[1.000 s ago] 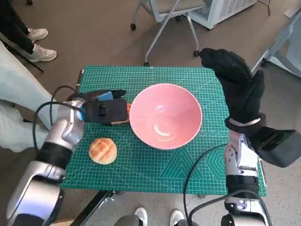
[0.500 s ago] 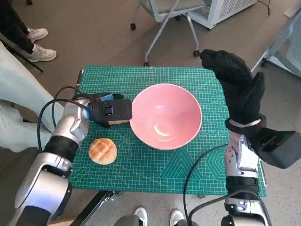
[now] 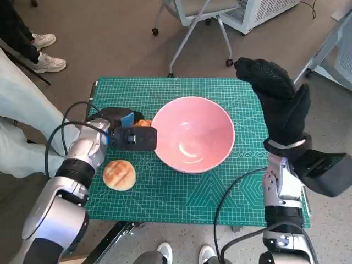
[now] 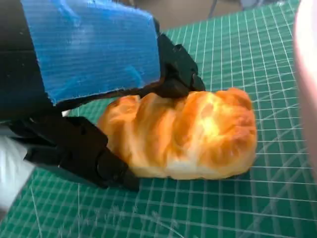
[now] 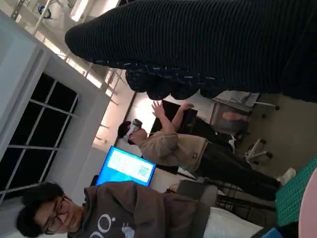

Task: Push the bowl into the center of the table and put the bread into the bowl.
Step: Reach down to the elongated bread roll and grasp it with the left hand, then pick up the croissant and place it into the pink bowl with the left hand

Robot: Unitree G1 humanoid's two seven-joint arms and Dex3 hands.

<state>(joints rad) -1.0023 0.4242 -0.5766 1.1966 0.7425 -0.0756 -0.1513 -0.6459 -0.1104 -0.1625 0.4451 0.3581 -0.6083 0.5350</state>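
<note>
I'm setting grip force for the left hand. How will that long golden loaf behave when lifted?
The bread loaf looks soft and puffy, so probably light and squashable. Its glazed crust may be slightly slick. The left robot hand holds it from both sides, so gentle pressure likely suffices.

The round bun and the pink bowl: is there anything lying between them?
No. In the head view only bare green mat separates the round bun from the bowl. The left hand, gripping a longer loaf, sits farther back, beside the bowl's rim.
</note>
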